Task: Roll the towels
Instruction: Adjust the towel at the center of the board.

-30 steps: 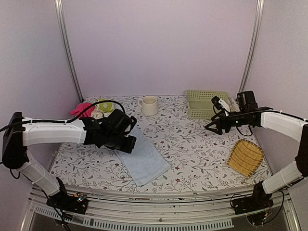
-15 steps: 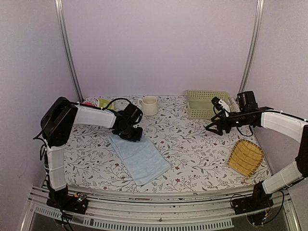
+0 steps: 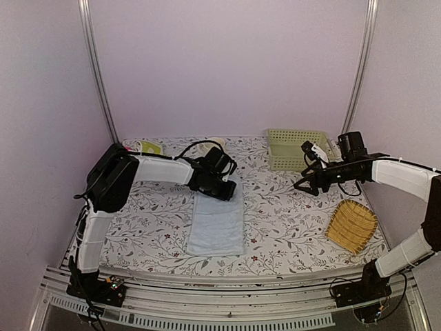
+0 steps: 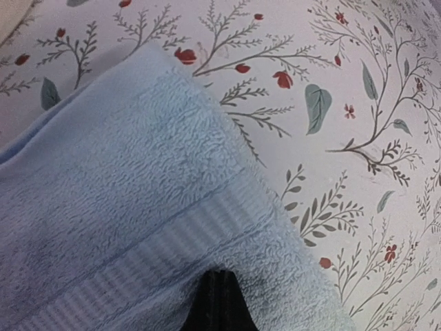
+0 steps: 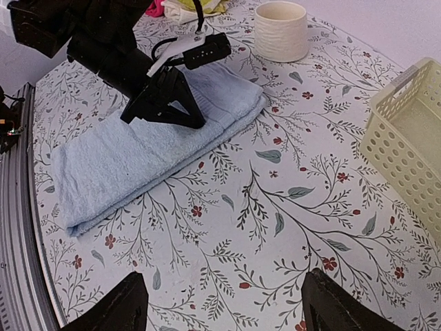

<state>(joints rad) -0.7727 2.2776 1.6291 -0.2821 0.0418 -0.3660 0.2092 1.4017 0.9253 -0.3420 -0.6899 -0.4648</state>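
Note:
The pale blue towel lies flat on the flowered table, its long side running front to back. My left gripper is at its far end, shut with the towel's hem bunched around the tips. In the left wrist view the black fingertips are pressed together against the blue terry of the towel. The right wrist view shows that gripper on the towel. A yellow-green towel lies crumpled at the back left. My right gripper hovers open over bare table, its jaws wide apart.
A cream cup stands behind the towel, mostly hidden by the left arm in the top view. A pale green basket sits at the back right. A yellow bamboo tray lies at the front right. Something pink lies by the yellow-green towel.
My left arm has swung to the right, dragging the towel's far end with it. The towel has turned from a diagonal to front-to-back. The right arm has stayed put.

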